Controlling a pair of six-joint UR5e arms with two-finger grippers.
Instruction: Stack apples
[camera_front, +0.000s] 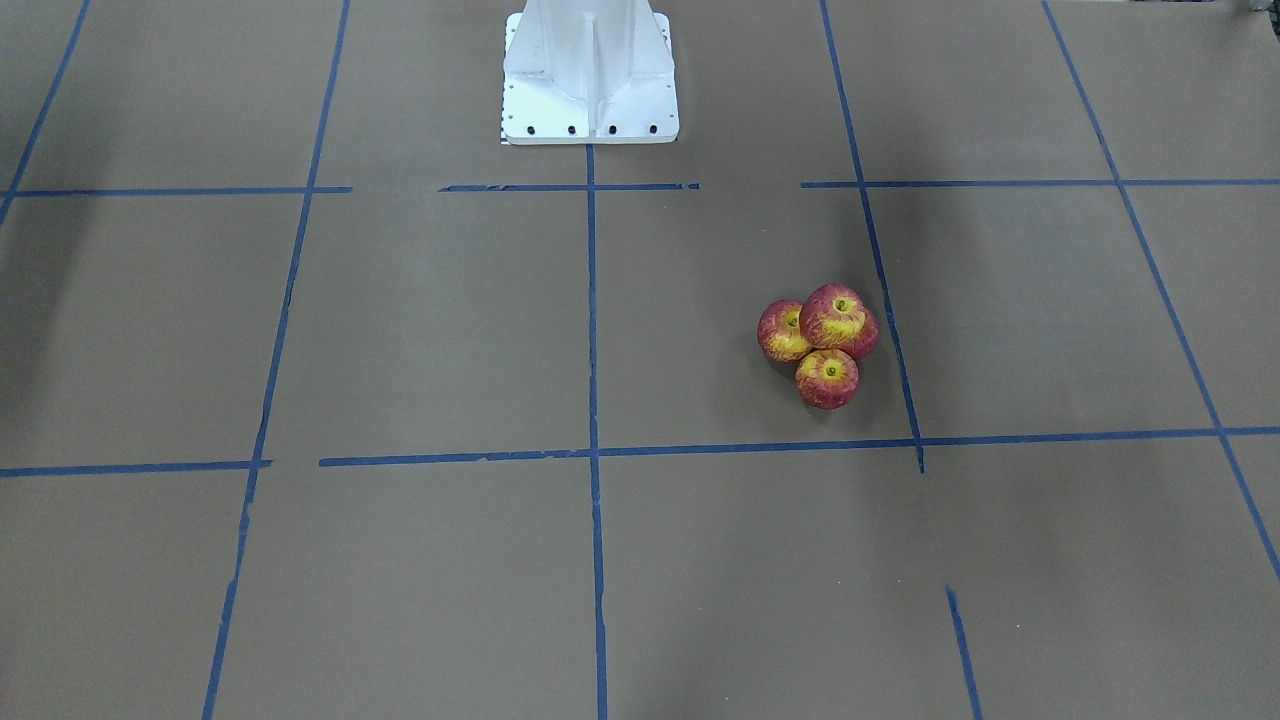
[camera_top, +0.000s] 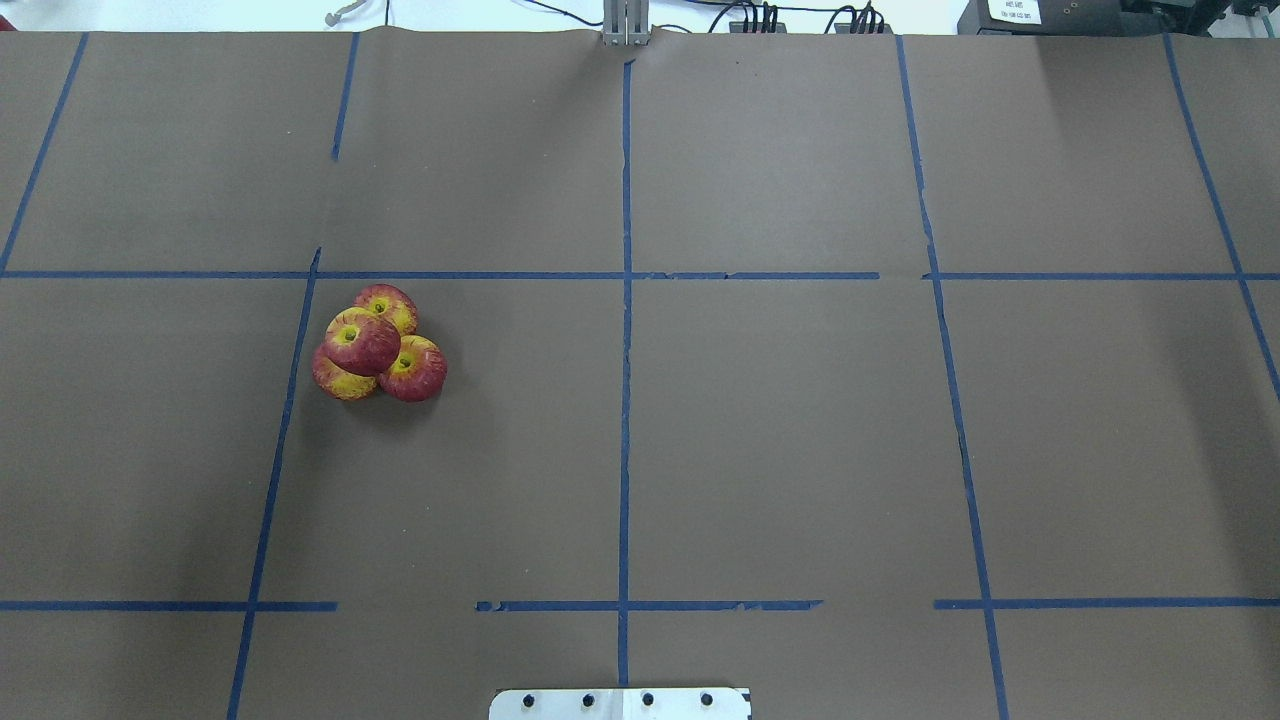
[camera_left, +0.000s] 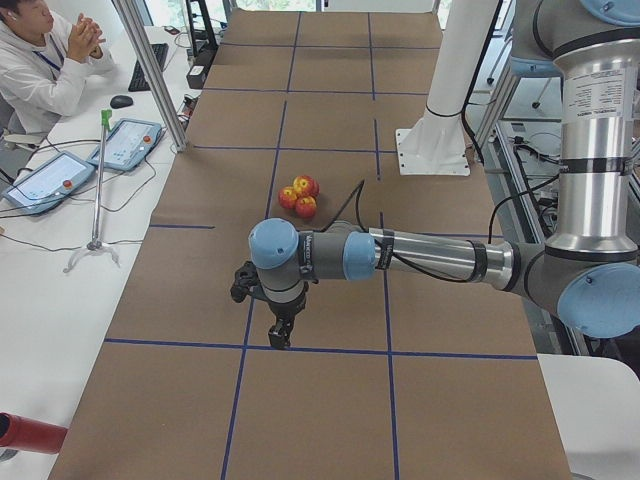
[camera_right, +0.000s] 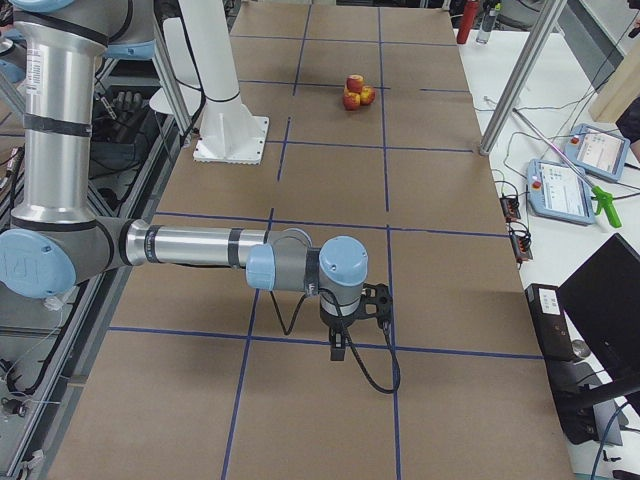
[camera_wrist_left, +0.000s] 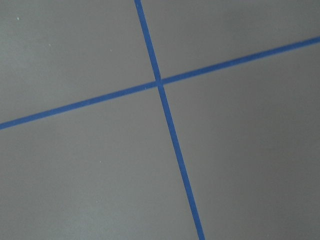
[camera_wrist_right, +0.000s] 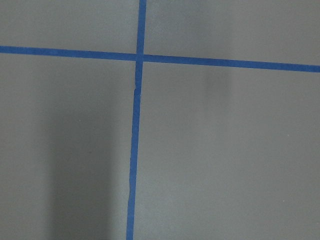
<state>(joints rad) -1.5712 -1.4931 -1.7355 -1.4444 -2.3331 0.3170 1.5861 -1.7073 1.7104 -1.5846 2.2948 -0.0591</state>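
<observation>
Four red-and-yellow apples (camera_top: 362, 341) sit in one tight cluster on the brown table, left of centre in the overhead view. One apple rests on top of the other three. The front-facing view shows the top apple (camera_front: 838, 320) and two lower ones; the fourth is partly hidden behind it. The cluster also shows small in the left view (camera_left: 301, 194) and the right view (camera_right: 355, 92). My left gripper (camera_left: 279, 335) hangs over a tape crossing, well away from the apples. My right gripper (camera_right: 338, 348) hangs over the table's far end. I cannot tell whether either is open or shut. Both wrist views show only paper and tape.
Blue tape lines (camera_top: 625, 400) divide the brown paper into squares. The white robot pedestal (camera_front: 590, 75) stands at the table's edge. A seated operator (camera_left: 40, 60), teach pendants (camera_left: 125, 145) and a green-handled grabber (camera_left: 100, 180) are at the side bench.
</observation>
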